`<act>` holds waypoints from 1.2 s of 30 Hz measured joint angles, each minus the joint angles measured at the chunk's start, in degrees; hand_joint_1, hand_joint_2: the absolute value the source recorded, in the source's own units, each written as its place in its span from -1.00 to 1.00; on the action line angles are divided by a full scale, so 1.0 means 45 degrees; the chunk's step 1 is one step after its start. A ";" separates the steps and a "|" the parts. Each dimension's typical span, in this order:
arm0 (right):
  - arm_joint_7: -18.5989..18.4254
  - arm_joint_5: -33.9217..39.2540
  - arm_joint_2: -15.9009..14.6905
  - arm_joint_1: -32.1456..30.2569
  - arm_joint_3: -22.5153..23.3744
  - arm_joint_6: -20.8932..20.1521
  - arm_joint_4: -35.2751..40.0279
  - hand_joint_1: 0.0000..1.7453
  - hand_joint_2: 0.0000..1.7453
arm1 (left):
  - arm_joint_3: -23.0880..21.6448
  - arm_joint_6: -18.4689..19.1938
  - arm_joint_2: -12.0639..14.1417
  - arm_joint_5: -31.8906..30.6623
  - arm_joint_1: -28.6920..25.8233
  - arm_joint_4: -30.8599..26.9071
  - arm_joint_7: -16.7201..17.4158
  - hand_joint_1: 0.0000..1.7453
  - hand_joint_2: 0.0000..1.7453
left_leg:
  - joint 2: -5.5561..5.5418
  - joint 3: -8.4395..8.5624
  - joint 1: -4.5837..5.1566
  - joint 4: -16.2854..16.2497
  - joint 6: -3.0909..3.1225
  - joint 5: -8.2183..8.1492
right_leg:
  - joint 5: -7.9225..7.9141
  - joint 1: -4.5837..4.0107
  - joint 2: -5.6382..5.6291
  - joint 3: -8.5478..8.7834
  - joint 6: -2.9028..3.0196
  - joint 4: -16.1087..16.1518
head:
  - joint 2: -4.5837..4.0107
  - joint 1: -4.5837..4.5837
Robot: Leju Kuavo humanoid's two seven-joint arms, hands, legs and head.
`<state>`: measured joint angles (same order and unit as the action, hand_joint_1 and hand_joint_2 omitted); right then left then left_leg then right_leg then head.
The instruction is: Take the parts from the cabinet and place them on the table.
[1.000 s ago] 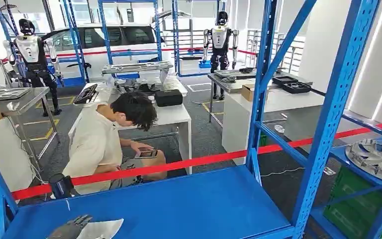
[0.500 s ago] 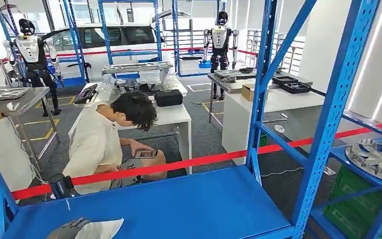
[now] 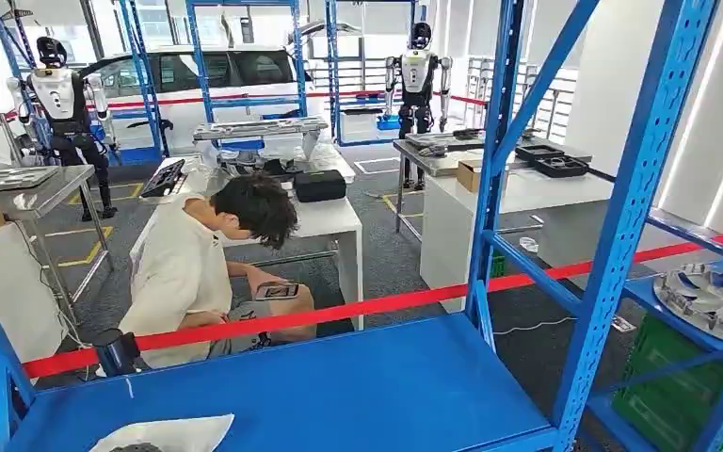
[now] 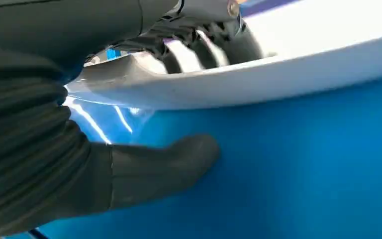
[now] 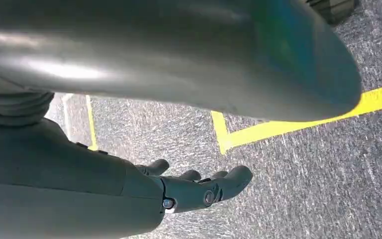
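From the head view, a flat white part [image 3: 168,432] with a pointed corner lies at the near left edge of the blue shelf [image 3: 358,386], with the dark tip of the left hand [image 3: 136,447] just showing at its near edge. Beyond the shelf a red tape [image 3: 339,311] runs across, and behind it a person [image 3: 198,273] sits bent over a phone [image 3: 276,291]; a round finned metal part [image 3: 711,299] sits on a lower shelf to the right. In the left wrist view the left hand [image 4: 129,99] is open around the edge of the white part [image 4: 278,74], a thin smooth glossy panel, dark fingers [image 4: 204,45] on one face and the thumb [image 4: 164,169] clear of it, against the blue shelf [image 4: 303,174]. In the right wrist view the right hand [image 5: 194,189] hangs over grey carpet [image 5: 303,174] with yellow lines [image 5: 278,124], fingers loosely apart, holding nothing.
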<state>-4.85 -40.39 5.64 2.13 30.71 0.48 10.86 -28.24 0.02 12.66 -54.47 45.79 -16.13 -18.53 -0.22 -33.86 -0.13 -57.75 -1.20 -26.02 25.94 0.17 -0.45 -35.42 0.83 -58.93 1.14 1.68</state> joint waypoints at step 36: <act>0.0015 -0.0462 0.0107 0.0051 0.0675 0.0141 0.0000 -1.00 -1.00 | 0.2001 -0.4100 -0.1263 -0.0175 0.0072 -0.1320 -0.2667 1.00 1.00 | -0.0011 0.0021 0.0007 -0.0012 -0.0006 -0.0013 | 0.0010 0.0008 0.0007 0.0025 -0.0012 0.0004 | 0.0000 0.0000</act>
<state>-4.79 -42.47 6.12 2.36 33.75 1.12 10.86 -19.23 -18.43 6.98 -55.25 46.11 -22.07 -30.53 -0.27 -33.76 -0.10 -57.81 -1.22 -26.08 25.99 0.21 -0.42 -35.31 0.78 -58.91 1.14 1.68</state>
